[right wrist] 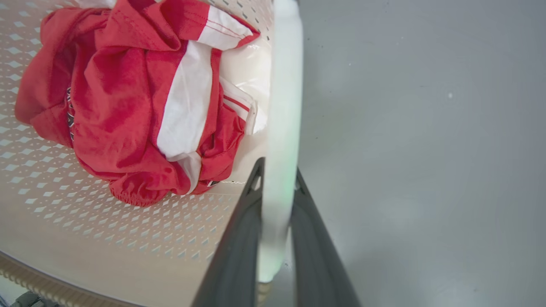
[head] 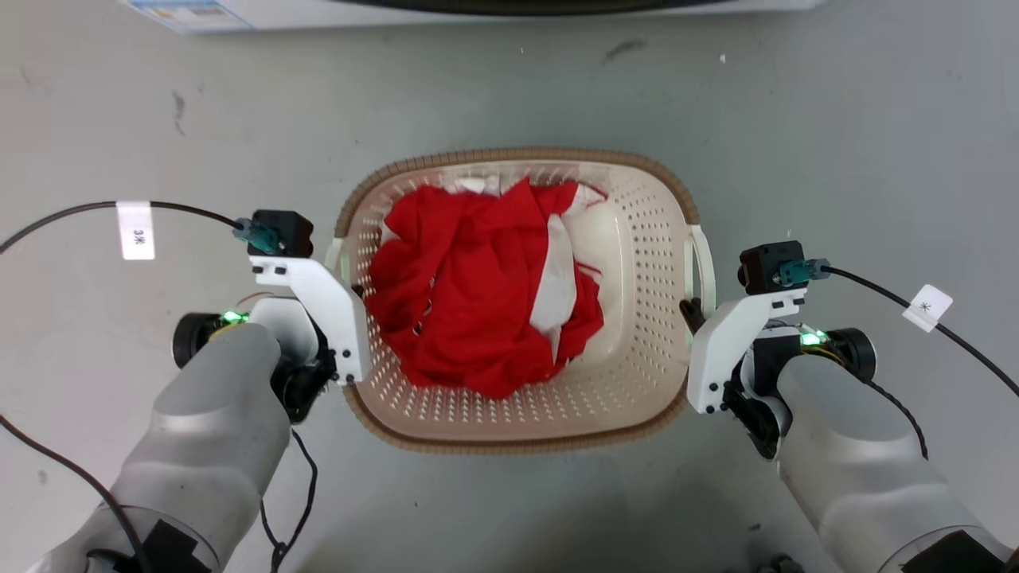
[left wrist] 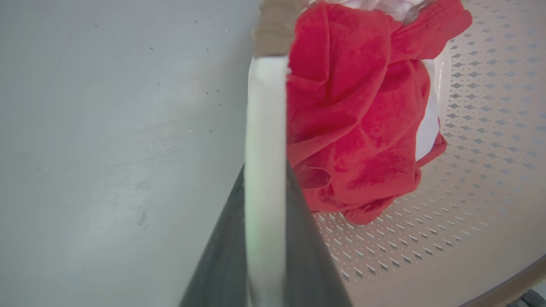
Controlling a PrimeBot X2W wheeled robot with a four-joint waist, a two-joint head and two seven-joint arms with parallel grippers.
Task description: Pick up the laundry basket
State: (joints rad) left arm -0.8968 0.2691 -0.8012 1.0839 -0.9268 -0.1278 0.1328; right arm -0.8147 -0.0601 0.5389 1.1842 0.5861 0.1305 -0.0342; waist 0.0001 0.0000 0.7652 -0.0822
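1 laundry basket [head: 517, 443], centre of the head view over the grey floor [head: 836, 159], between both arms; can't tell if it's off the ground. 2 white handles, 2 pincers: left pincer [left wrist: 265, 179] clenched on the left handle [left wrist: 264, 106], right pincer [right wrist: 277, 168] clenched on the right handle [right wrist: 286, 85]. From the head view the fingers are mostly hidden under the white wrist brackets. 1 red-and-white clothes heap [head: 470, 294] inside, garment count unclear. White appliance [head: 318, 16] cut off at the top edge.
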